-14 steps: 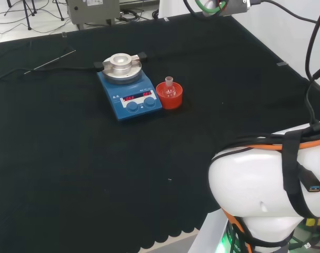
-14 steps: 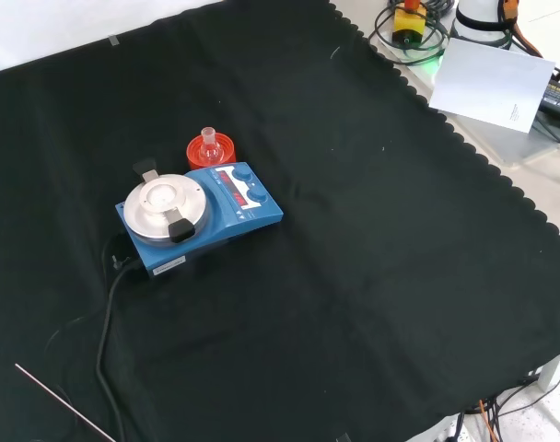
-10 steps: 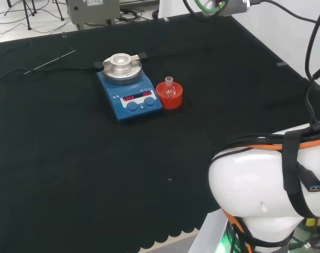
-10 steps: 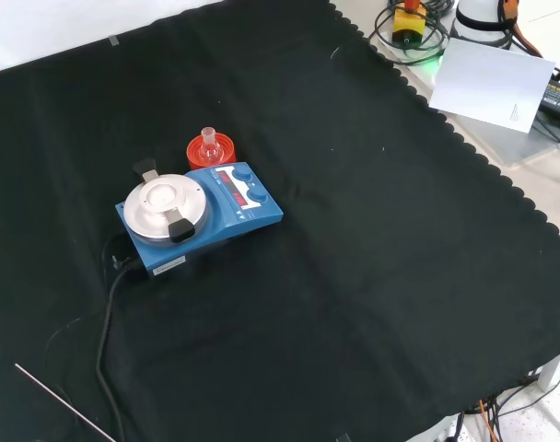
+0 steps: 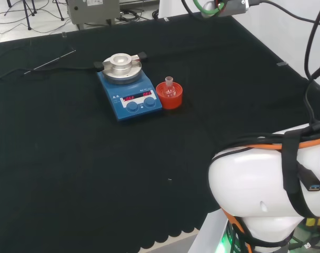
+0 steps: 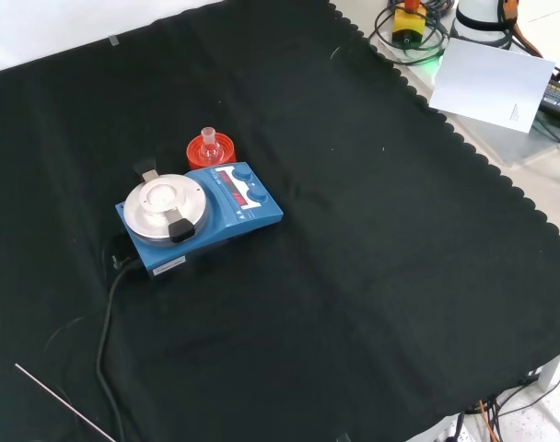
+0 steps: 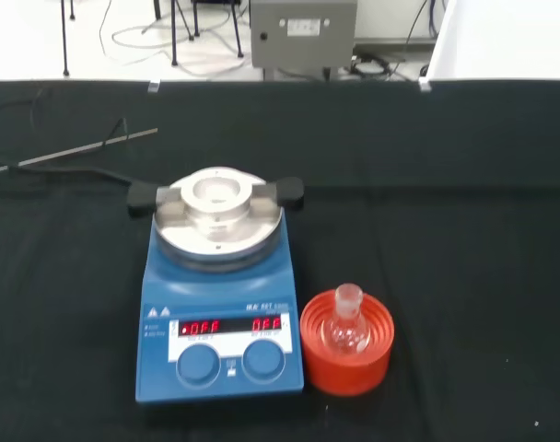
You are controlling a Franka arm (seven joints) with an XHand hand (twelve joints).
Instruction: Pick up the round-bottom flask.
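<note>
A small clear round-bottom flask (image 5: 169, 89) stands upright in a red ribbed ring stand (image 5: 170, 98) on the black cloth, just right of a blue hotplate in the head view. In the front view the flask (image 6: 209, 145) and its stand (image 6: 212, 152) sit just behind the hotplate. The wrist view looks at the flask (image 7: 345, 326) in the red stand (image 7: 346, 354) from some distance off, beside the hotplate.
The blue hotplate stirrer (image 5: 129, 94) with a round metal top (image 6: 163, 204) stands mid-cloth, its black cable (image 6: 103, 341) trailing off. A thin metal rod (image 5: 49, 61) lies at the far left of the head view. The arm's white link (image 5: 265, 190) is at lower right.
</note>
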